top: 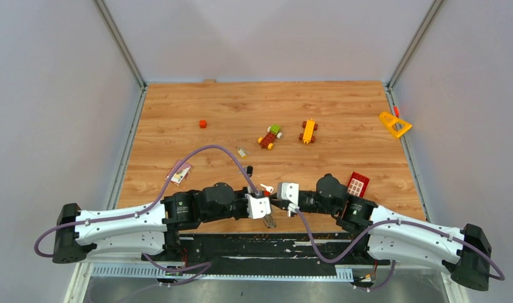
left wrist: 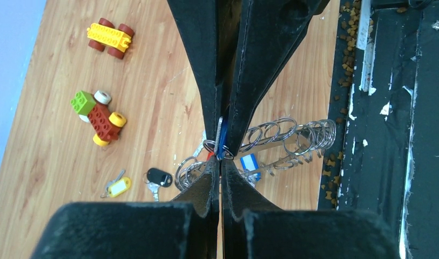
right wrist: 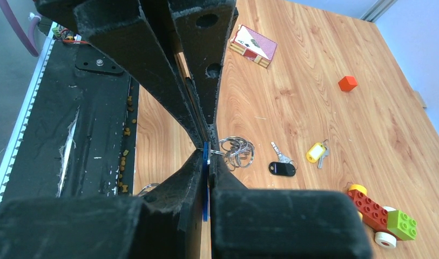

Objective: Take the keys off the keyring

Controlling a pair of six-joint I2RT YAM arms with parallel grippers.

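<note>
The keyring is a bunch of linked silver wire rings (left wrist: pixel 292 137), hanging between both grippers just above the table's near edge; it also shows in the right wrist view (right wrist: pixel 237 150). My right gripper (right wrist: pixel 207 156) is shut on a flat blue key tag (right wrist: pixel 206 162) attached to a small ring. My left gripper (left wrist: pixel 221 162) is shut at that same small ring, fingertip to fingertip with the right. In the top view the left gripper (top: pixel 271 207) and right gripper (top: pixel 280 202) meet. A second blue tag (left wrist: pixel 249 163) hangs on the rings. A black-headed key (left wrist: pixel 159 177) and a yellow-tagged key (left wrist: pixel 119 186) lie loose on the table.
Two toy block vehicles (top: pixel 270 136) (top: pixel 308 131) stand mid-table. An orange cube (top: pixel 202 124) lies further left. A red card box (top: pixel 358 184) is beside the right arm, a small card (top: pixel 181 172) at the left, and a yellow triangle (top: pixel 394 124) at the far right. The black table edge (left wrist: pixel 390 135) is close by.
</note>
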